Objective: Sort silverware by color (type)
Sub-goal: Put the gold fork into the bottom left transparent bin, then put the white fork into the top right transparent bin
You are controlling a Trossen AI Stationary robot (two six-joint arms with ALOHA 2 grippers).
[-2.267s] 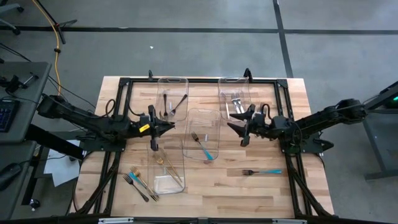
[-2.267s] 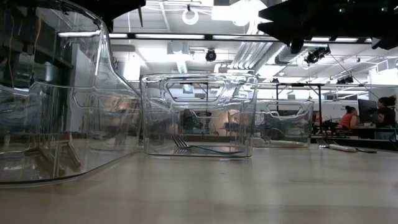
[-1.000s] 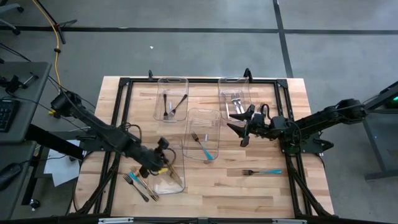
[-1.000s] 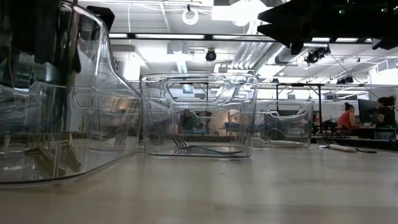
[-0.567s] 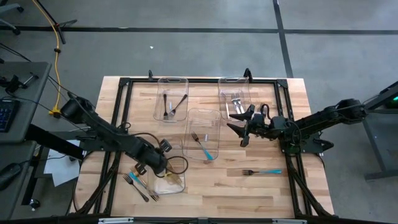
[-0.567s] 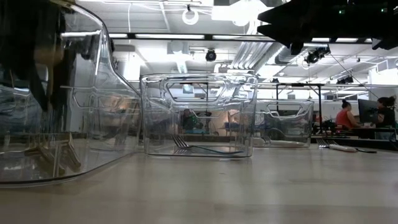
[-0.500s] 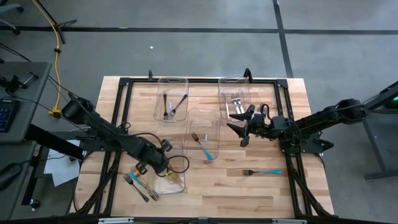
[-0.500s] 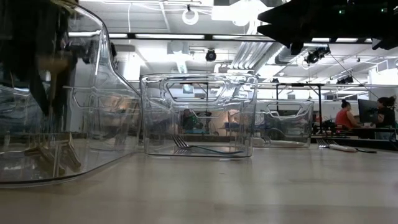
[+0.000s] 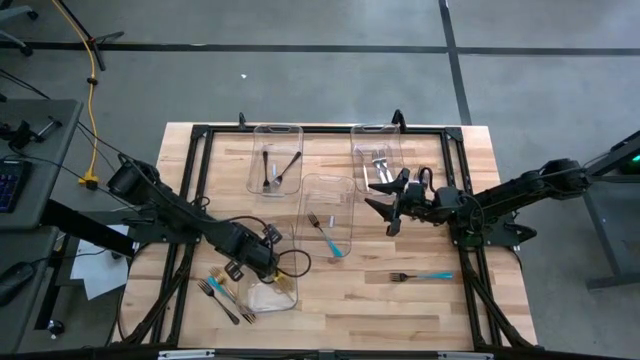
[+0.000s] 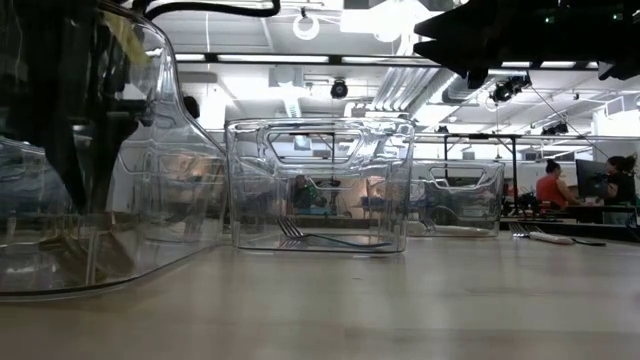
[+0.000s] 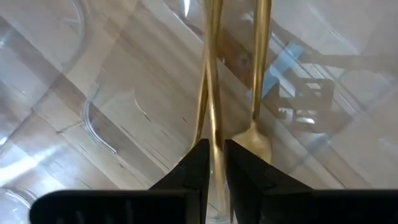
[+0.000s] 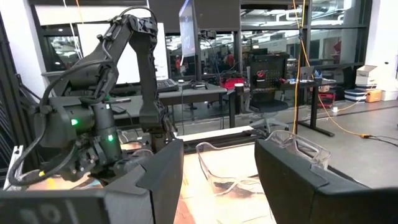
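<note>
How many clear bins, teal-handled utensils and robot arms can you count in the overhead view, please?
clear bins: 4
teal-handled utensils: 3
robot arms: 2
Total: 9
</note>
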